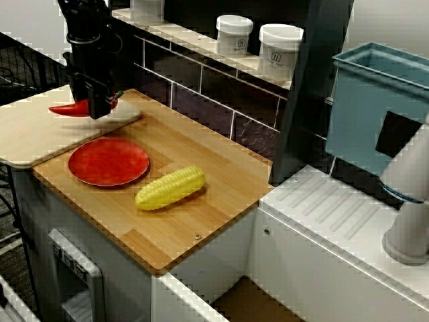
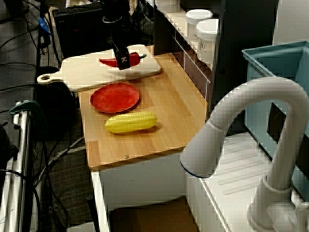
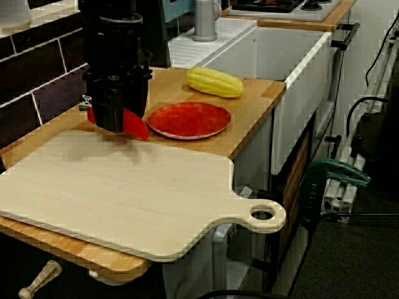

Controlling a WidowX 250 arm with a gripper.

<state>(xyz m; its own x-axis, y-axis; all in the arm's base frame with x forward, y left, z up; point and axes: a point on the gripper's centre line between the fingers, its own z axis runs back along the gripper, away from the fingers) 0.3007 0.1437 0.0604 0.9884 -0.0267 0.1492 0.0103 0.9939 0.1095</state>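
Gripper [image 1: 100, 111] looks clamped on 1 red pepper [image 1: 69, 108] over the cutting board [image 1: 27, 137]. Grip mid-body, hold level, go slow; red plate [image 1: 107, 161] & corn [image 1: 170, 188] sit close.

One red pepper [image 1: 70, 109], one red plate [image 1: 107, 161], one corn cob [image 1: 171, 188], one cutting board [image 1: 27, 134].
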